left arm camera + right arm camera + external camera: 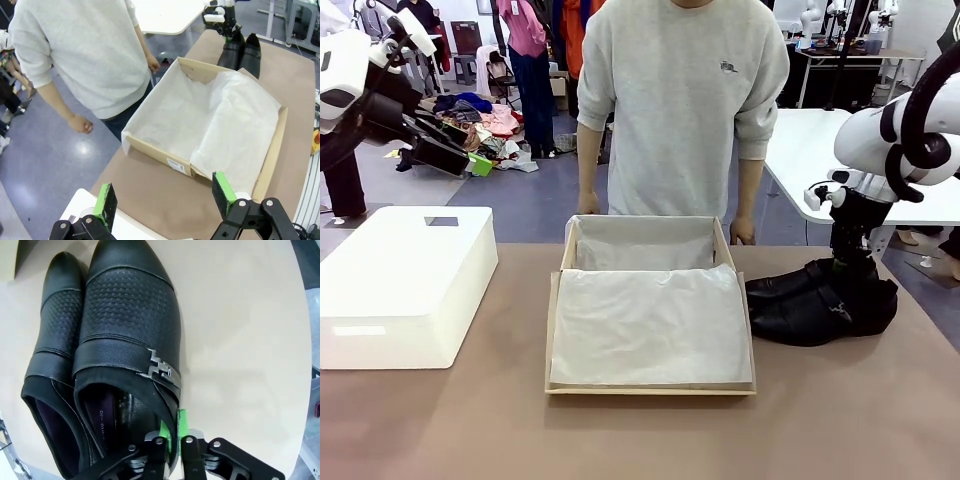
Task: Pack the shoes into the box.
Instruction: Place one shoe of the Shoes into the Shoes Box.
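Tabletop (pixel 620 440), shoe (pixel 130 320) rim within right tool (pixel 173 429)

Pair of black buckle shoes (pixel 820 305) lies side by side, toes toward the open tissue-lined cardboard box (pixel 553 330) just beside them.

How many of each thing

There are two shiny black leather shoes (pixel 125 340), one flat brown cardboard box (pixel 552 330) with white paper (pixel 650 330) inside, one big white plastic bin (pixel 405 280), one brown table (pixel 640 440), one person in a grey sweater (pixel 680 100), and two black-and-green robot grippers: the left gripper (pixel 163 192) and the right gripper (pixel 172 432).
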`<state>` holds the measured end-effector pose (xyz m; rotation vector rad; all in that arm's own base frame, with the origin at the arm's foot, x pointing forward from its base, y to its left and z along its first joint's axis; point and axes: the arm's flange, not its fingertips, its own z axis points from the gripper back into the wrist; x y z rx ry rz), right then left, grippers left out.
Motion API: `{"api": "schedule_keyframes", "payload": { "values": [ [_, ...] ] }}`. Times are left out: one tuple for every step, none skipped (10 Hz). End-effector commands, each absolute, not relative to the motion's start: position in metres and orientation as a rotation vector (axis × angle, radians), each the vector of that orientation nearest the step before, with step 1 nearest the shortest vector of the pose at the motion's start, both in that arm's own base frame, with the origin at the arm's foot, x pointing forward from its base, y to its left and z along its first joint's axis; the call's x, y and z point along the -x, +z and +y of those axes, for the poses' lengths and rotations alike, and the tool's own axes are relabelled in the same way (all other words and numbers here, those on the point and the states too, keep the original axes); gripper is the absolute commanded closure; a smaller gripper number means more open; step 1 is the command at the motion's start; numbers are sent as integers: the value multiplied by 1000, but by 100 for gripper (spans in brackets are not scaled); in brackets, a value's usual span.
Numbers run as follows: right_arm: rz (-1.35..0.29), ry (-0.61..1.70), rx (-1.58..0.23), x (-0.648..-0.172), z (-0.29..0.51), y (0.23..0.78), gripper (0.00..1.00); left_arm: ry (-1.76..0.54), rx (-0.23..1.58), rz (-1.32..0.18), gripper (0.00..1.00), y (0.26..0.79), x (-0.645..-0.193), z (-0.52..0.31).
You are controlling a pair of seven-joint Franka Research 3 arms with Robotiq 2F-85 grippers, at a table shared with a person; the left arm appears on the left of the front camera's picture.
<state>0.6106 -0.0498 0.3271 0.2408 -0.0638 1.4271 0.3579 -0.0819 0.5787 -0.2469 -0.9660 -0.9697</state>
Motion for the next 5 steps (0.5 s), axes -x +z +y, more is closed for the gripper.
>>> {"api": "schedule_keyframes", "payload": {
  "values": [
    [-42,1403,-239,-615,-51,338,100,-970,256,-968,0,579,-358,-82],
    [-46,1400,-241,-614,-53,340,100,-970,256,-968,0,579,-358,-82],
    [-49,1394,-242,-614,-54,343,100,-970,256,-968,0,579,-358,-82],
    [-50,1383,-246,-613,-55,346,100,-970,256,-968,0,579,-358,-82],
    [-81,1362,-263,-614,-58,352,100,-970,256,-968,0,579,-358,-82]
  ]
}}
